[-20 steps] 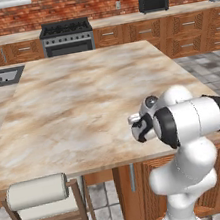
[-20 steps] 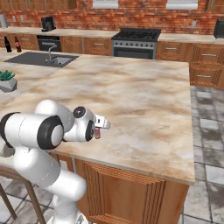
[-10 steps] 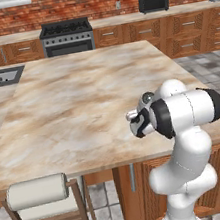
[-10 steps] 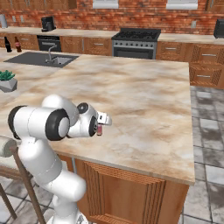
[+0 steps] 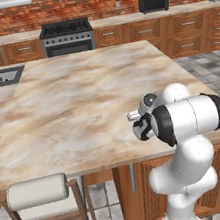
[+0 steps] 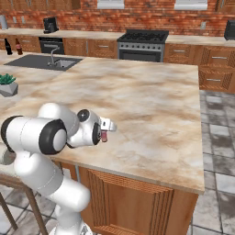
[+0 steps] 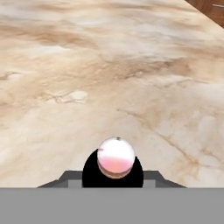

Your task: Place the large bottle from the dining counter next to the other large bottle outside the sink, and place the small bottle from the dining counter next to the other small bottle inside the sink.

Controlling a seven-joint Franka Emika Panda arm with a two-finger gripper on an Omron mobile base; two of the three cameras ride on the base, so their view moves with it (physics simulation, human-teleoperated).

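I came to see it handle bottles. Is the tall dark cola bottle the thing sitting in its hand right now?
No. In the hand view a short pinkish-white small bottle sits in the gripper, above the beige dining counter.

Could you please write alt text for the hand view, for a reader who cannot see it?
A short, stubby pinkish-white bottle with a pale cap sits gripped in the robot's shut tool at the bottom of the frame, seen cap-first. Beyond it stretches the beige-brown marbled stone dining counter.

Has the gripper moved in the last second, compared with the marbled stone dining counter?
Yes. The gripper, shut on the small pinkish-white bottle, has lowered slightly toward the marbled dining counter.
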